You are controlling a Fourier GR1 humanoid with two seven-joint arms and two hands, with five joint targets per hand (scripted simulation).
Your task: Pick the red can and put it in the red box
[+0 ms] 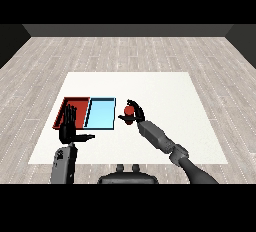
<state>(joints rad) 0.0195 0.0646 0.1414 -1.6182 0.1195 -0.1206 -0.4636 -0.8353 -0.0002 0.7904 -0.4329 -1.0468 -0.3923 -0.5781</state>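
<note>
Curling round the red can (129, 110), the right hand (134, 114) holds it just beside the light blue tray (101, 113), on that tray's right, toward the middle of the white worktop (165, 101). Whether the can touches the worktop I cannot tell. The red tray (80, 101) lies against the blue one nearer the worktop's left edge. Over the red tray's near part, the left hand (69, 126) is held upright with straight fingers, holding nothing.

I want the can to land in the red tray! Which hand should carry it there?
The right hand, probably. Its fingers already curl round the red can, just right of the light blue tray. The left hand is open by the red tray, holding nothing.
</note>
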